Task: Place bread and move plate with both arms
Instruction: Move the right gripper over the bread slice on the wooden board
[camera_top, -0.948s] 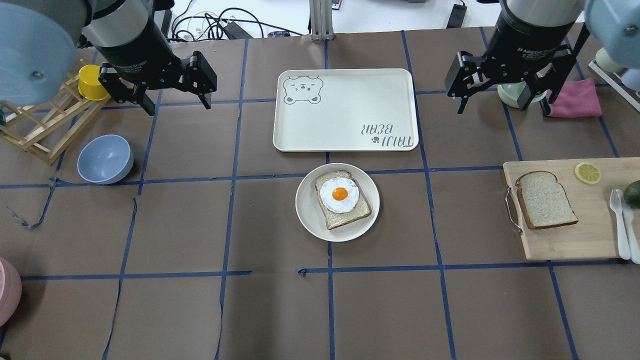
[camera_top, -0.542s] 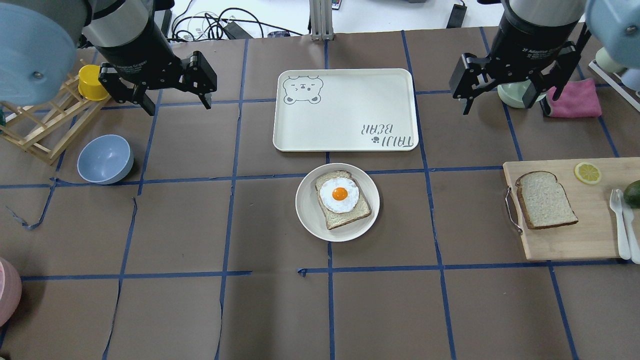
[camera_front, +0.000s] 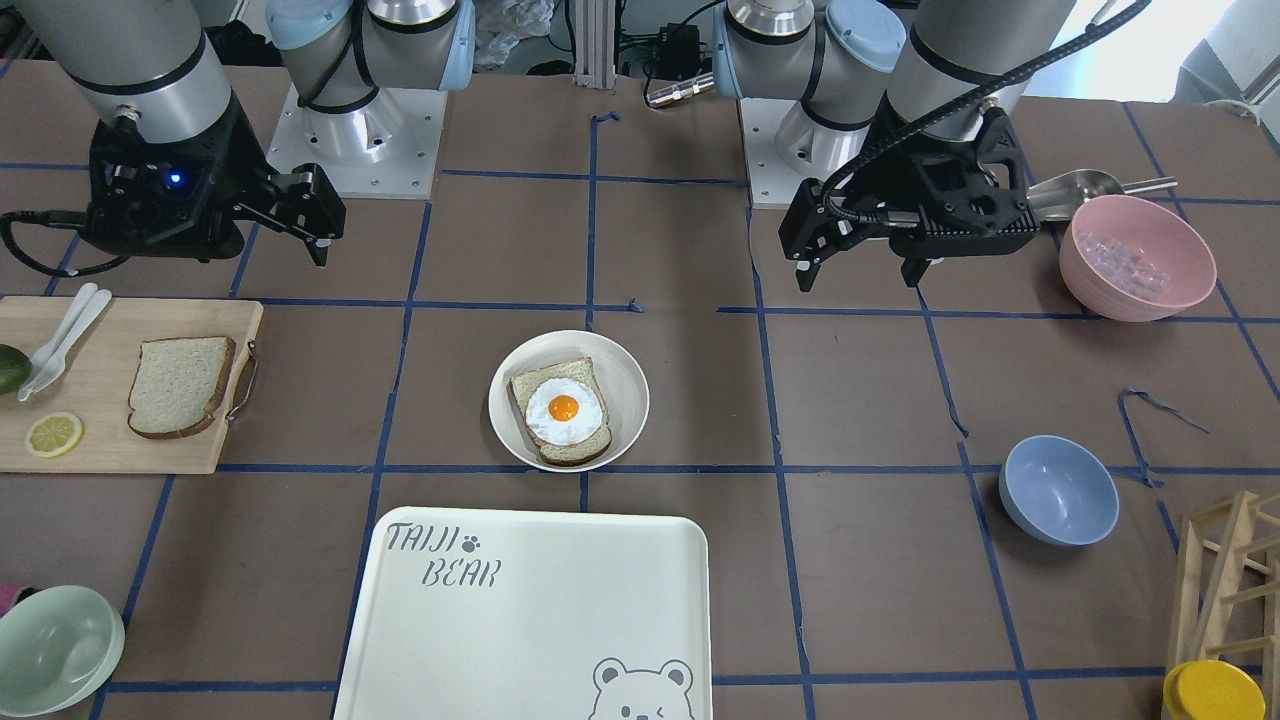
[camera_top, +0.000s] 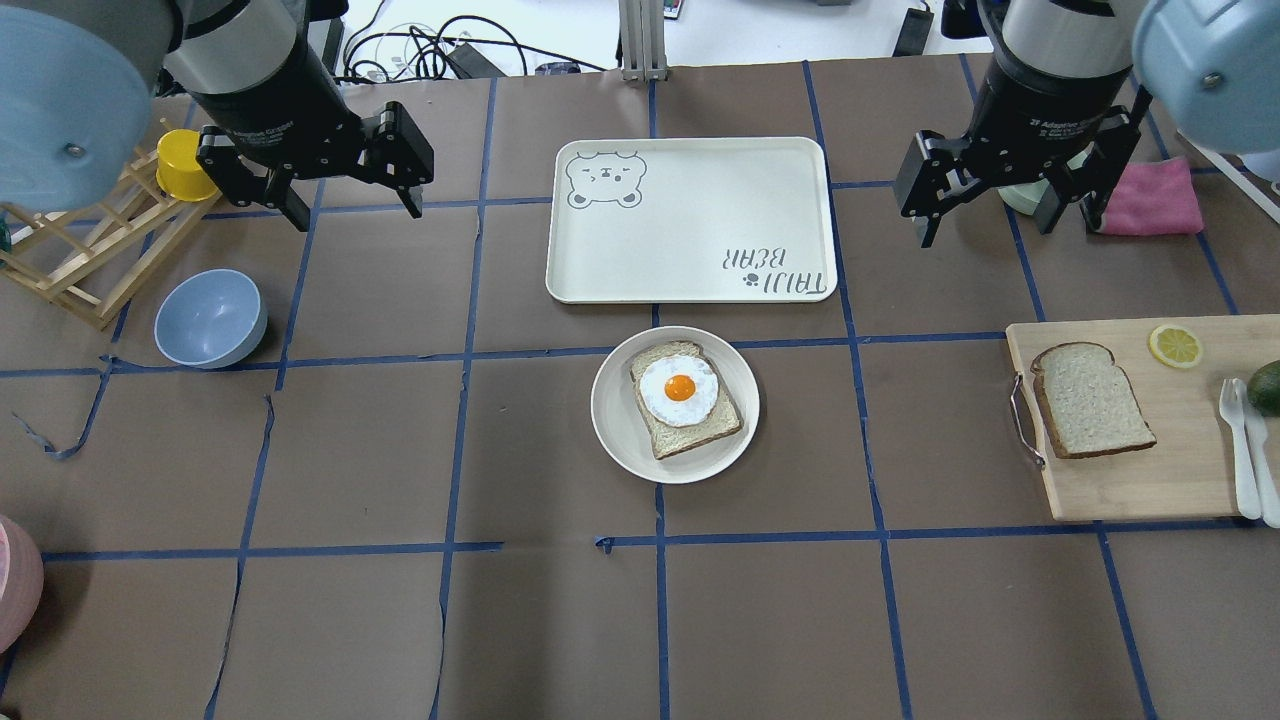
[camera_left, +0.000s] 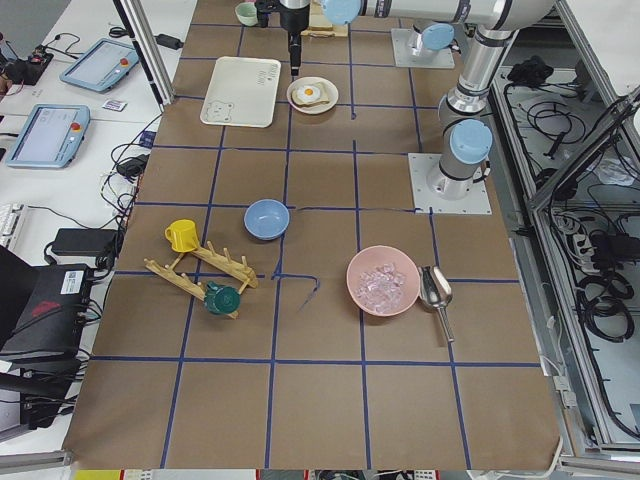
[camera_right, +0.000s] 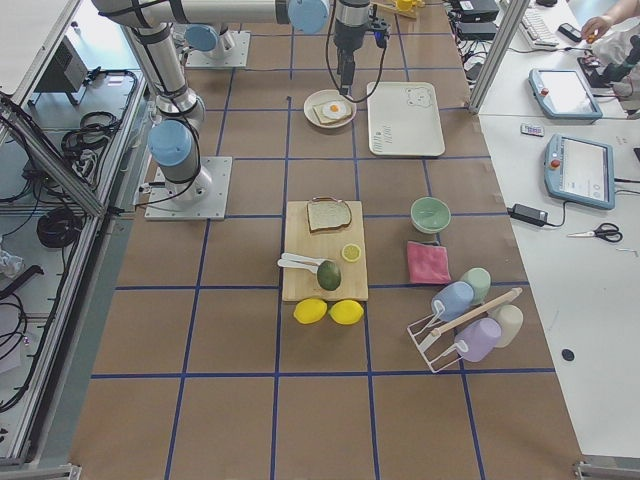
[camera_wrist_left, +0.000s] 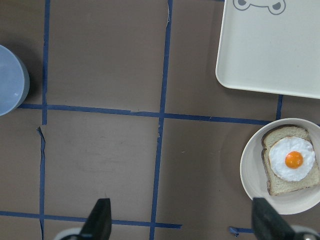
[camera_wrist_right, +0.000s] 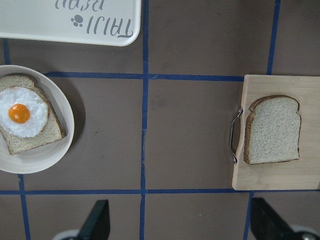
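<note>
Bread (camera_front: 180, 385) flat on wooden board (camera_front: 110, 445), crust side toward its metal handle. Plate (camera_front: 626, 395) mid-worktop (camera_front: 690, 250), carrying egg-topped slice (camera_front: 562, 410). Left gripper (camera_front: 858, 278) above worktop, jaws spread, empty, well apart from plate.

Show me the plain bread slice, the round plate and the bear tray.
plain bread slice (camera_top: 1090, 400), overhead view, middle of the crumb.
round plate (camera_top: 612, 415), overhead view, bare rim left of the egg toast.
bear tray (camera_top: 700, 215), overhead view, blank middle of its floor.

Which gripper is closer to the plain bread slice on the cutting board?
Right. The right gripper hovers just beyond the bread; the left gripper is across the table, past the plate.
</note>
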